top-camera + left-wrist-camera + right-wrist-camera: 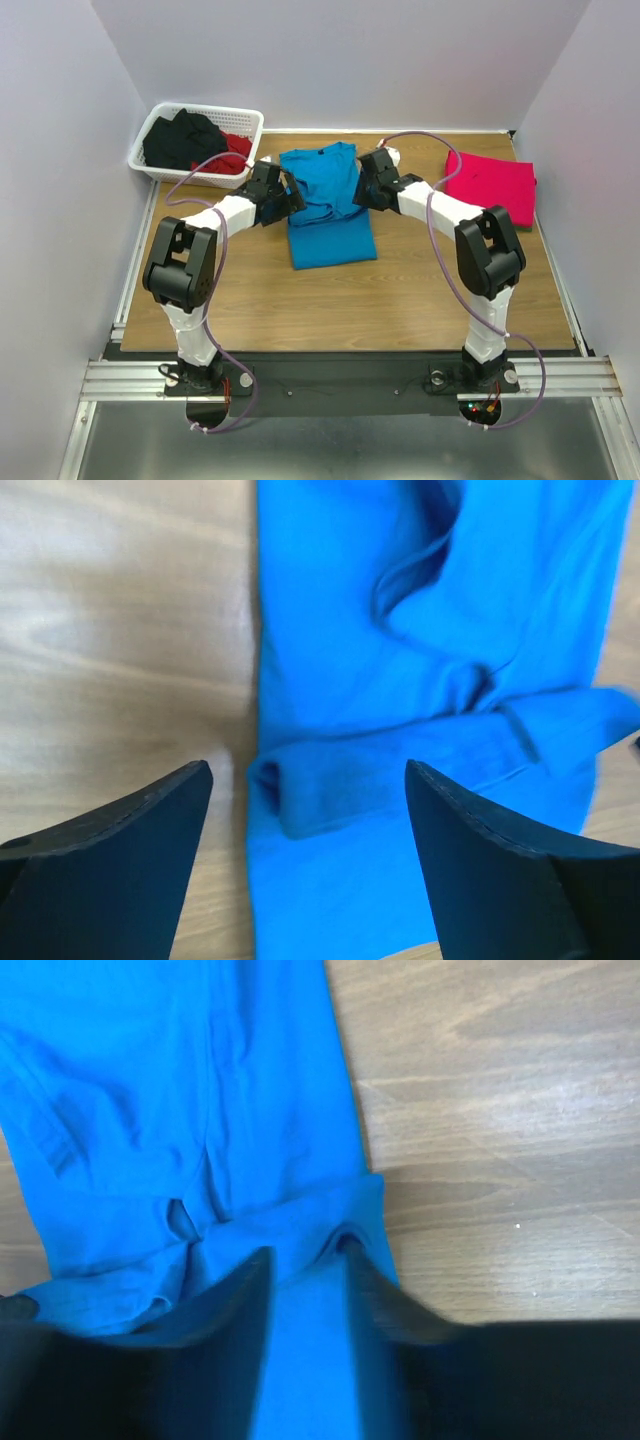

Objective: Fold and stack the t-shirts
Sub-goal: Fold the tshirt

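L fingers (110, 850) spread wide over turquoise tee (330, 235), left edge; R fingers (225, 1345) nearly together at right edge, grip unclear. Tee lies narrow, sleeves folded inward, on surface (400, 300).

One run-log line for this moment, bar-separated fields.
blue shirt: partly folded | left hand: open over it | right hand: grip unclear | red shirt: folded, aside

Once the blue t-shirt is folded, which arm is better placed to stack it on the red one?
Probably the right. The red t-shirt lies at the table's right side, nearer the right gripper; the left gripper sits beyond the blue t-shirt, toward the basket.
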Tool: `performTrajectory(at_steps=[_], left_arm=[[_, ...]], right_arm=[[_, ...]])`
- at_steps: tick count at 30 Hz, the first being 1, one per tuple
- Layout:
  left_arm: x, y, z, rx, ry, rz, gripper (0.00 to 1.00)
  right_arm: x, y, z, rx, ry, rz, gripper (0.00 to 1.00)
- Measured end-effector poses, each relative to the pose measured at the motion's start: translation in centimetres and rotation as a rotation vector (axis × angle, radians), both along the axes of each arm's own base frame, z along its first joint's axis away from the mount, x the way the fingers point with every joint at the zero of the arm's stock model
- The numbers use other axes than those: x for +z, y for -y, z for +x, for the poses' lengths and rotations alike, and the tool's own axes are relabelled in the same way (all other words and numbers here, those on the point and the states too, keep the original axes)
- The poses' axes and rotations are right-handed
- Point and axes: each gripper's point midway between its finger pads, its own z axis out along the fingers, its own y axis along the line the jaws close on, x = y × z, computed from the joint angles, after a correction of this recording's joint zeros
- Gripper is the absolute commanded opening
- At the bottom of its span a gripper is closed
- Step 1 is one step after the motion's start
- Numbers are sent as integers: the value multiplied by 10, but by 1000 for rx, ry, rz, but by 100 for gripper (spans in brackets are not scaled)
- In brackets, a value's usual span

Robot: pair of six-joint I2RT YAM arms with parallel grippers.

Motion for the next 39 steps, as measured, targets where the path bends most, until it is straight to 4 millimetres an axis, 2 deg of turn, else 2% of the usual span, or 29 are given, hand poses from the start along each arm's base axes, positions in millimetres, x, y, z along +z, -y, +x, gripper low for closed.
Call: performTrajectory(at_steps=[1,2,7,8,9,11,13,17,20,23,27,34,39], left_arm=[[5,1,4,-1,12,-3,91],[11,2,9,-3,29,-9,92],[25,6,13,-19,58,-24,95],[26,6,10,-23,61,-29,96],[28,4,5,-27,63,-33,97],[33,1,-11,-34,64,-42,98],[34,-4,-33,-36,67,-54,98],[26,-10,-83,-38,48,-82,98],[11,-9,-123,-47,7,-107,98],[-1,-11,-152,-48,-30,-129,98],[-6,-19,-173,-21,-40,-155,99],[5,-24,-180,13,-9,-188,98],[3,-30,-188,34,-17,-184,98]], right_arm=[[1,-1,1,4,3,2,59],[2,-1,1,8,4,3,62],[3,-7,-3,44,-5,27,69],[4,-9,-9,64,-15,41,65],[3,-10,-15,78,-25,51,51],[5,-15,-31,134,-55,90,30],[6,-24,-45,185,-82,142,14],[-3,-39,-61,257,-138,192,9],[-16,-50,-65,289,-175,205,8],[-31,-62,-62,311,-202,209,7],[-40,-73,-53,322,-205,206,7],[-39,-84,-32,322,-169,198,7],[-39,-86,-7,292,-118,160,6]])
